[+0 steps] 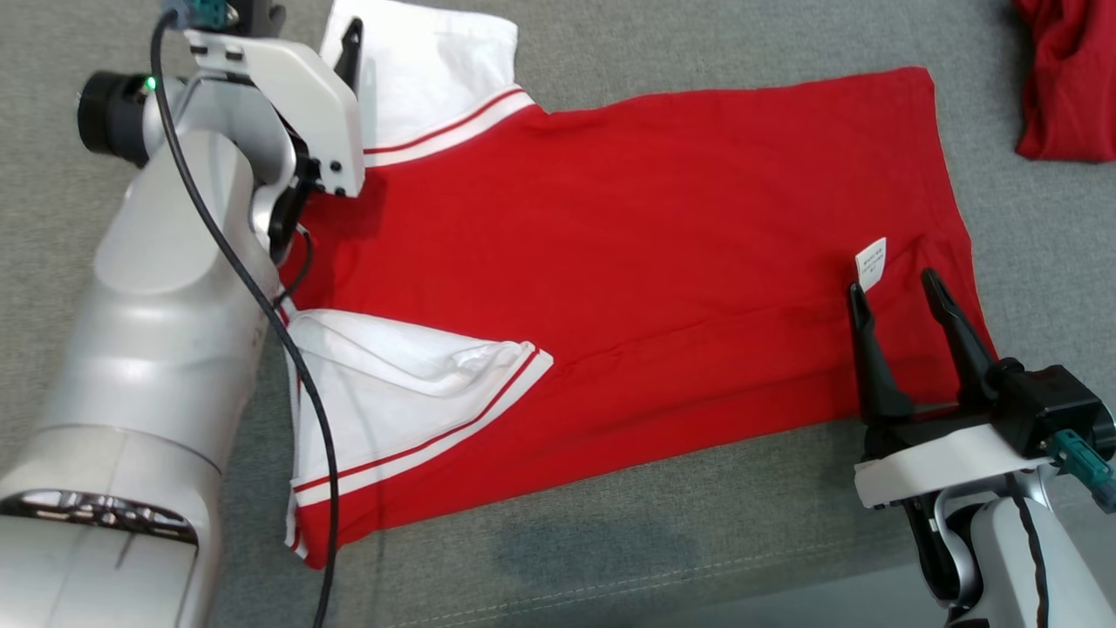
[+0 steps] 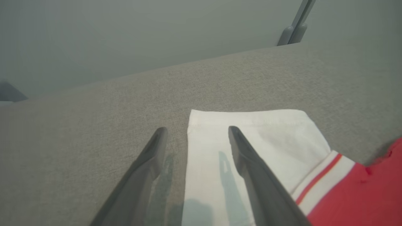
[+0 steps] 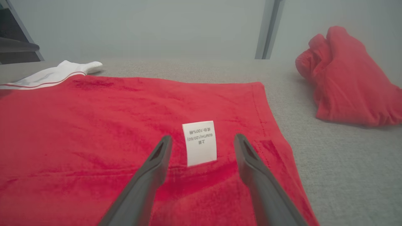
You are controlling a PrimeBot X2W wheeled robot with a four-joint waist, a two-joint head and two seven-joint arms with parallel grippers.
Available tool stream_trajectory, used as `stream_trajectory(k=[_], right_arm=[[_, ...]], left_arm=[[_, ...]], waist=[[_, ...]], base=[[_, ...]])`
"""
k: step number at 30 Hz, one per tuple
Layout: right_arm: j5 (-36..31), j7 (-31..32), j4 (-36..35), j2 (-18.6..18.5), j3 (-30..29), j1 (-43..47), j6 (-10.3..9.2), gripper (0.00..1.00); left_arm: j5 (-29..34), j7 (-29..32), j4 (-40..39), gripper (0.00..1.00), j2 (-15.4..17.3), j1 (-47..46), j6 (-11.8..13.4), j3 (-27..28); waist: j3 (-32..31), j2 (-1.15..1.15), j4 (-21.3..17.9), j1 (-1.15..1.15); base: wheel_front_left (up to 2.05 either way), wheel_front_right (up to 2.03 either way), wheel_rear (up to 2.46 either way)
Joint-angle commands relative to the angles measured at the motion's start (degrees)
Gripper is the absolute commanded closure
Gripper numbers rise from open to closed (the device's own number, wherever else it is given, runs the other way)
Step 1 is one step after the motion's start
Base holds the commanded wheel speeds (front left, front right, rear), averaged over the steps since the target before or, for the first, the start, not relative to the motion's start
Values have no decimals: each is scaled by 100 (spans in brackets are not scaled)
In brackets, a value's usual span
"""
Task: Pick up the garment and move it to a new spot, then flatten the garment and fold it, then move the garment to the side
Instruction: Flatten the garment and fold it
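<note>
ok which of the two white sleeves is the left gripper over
The far sleeve, lying flat on the grey surface; the open left gripper straddles its edge. The near sleeve lies folded onto the red body, close to the robot.

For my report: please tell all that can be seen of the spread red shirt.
The red shirt looks like soft cloth, with white sleeves edged by red stripes. It lies nearly flat on the grey surface. The near sleeve is folded onto the body; the far sleeve lies outward. A label shows near the hem. The open left gripper is over the far sleeve, the open right gripper by the label.
</note>
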Motion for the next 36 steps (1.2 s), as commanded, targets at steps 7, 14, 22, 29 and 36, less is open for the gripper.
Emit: stream_trajectory(k=[7, 14, 22, 29, 36], right_arm=[[-68, -68, -171, 31, 155, -130, 0, 0], [-71, -68, -159, 79, 230, -176, 0, 0], [-54, -68, -183, 103, 224, -210, 0, 0], [-22, -68, -212, 111, 129, -257, 0, 0], [22, -68, -225, 113, -6, -408, 0, 0]], left_arm=[[179, -184, 276, 0, 367, -686, -91, -61], [294, -288, 669, 0, 480, -1003, -150, -230], [306, -318, 958, 0, 487, -1257, -244, -354], [244, -288, 1095, 100, 434, -1341, -385, -443], [43, -466, 1099, 100, 344, -1328, -510, -439]], waist=[[350, 0, -238, 0], [506, 0, -367, 0], [618, 0, -425, 0], [649, 0, -424, 0], [618, 0, -330, 0]], base=[[0, 0, 0], [0, 0, 0], [0, 0, 0], [0, 0, 0], [0, 0, 0]])
